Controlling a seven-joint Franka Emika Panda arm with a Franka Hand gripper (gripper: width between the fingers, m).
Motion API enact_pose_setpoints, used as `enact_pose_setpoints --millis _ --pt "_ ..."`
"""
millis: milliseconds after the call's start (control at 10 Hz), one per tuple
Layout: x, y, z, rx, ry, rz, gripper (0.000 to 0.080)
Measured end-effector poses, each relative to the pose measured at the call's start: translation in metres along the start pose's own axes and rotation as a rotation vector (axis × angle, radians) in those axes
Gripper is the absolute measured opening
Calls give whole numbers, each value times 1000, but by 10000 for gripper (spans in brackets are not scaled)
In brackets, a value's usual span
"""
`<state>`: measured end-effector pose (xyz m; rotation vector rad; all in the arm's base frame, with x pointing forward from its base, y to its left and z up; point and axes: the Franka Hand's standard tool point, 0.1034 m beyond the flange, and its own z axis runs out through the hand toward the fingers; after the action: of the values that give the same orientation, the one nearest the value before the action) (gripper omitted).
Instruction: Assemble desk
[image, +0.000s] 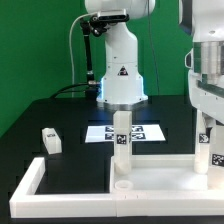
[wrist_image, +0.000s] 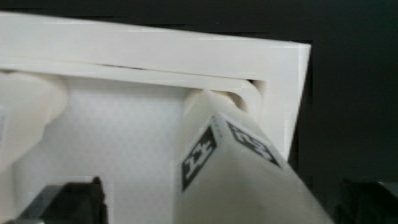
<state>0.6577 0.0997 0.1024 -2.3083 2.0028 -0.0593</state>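
Nearest the exterior view, the desk panel (image: 160, 185) lies on the black tabletop (image: 60, 112), a round socket showing near its front. Three legs stand upright on it: one leg (image: 121, 140) at the panel's left, two more at the exterior view's right. A loose leg (image: 51, 140) lies apart, so assembly looks partly done. The white border rail (image: 30, 185) frames the near edge, the marker board (image: 125, 131) behind. The tool (wrist_image: 196, 200) shows only dark fingertips; it is open
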Motion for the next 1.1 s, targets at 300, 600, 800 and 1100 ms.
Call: enact_pose_setpoints --millis 300,600,800,1100 --pt "1 -3 2 -15 42 -447 649" --pt "-8 -2 5 -28 61 -539 637" --pt "-8 -2 5 -27 62 -512 469" --pt "-8 -1 5 -26 61 -341 290"
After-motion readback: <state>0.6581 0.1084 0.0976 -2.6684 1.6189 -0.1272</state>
